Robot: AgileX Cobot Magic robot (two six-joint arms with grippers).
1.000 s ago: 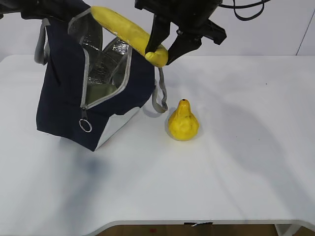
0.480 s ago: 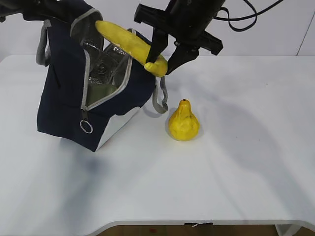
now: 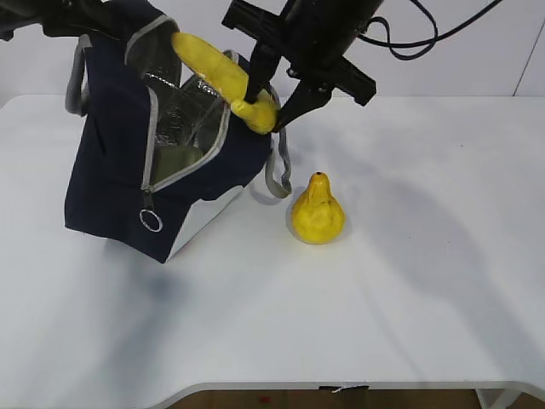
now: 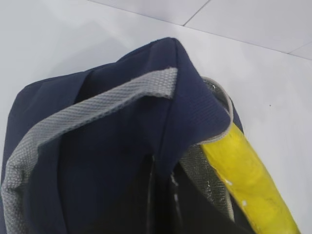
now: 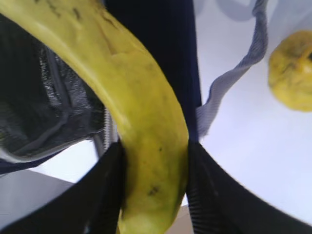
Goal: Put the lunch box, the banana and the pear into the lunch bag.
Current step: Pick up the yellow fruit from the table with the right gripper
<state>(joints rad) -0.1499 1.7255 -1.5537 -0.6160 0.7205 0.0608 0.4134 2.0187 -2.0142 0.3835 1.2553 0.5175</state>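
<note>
**Banana at the mouth of the bag**

The black fingers of the right gripper pinched the long curved yellow banana near one end, its far end laid over the open top of the boxy navy-blue fabric lunch bag. The left gripper, at the bag's upper left edge, was pressed together, apparently holding the fabric up. The squat bumpy yellow pear stood on the white table, just beside the bag. A pale green shape inside the bag was probably the lunch box. The banana step looked in hand; next it would need tipping down into the silver lining before release. No writing or brand was readable.
</note>
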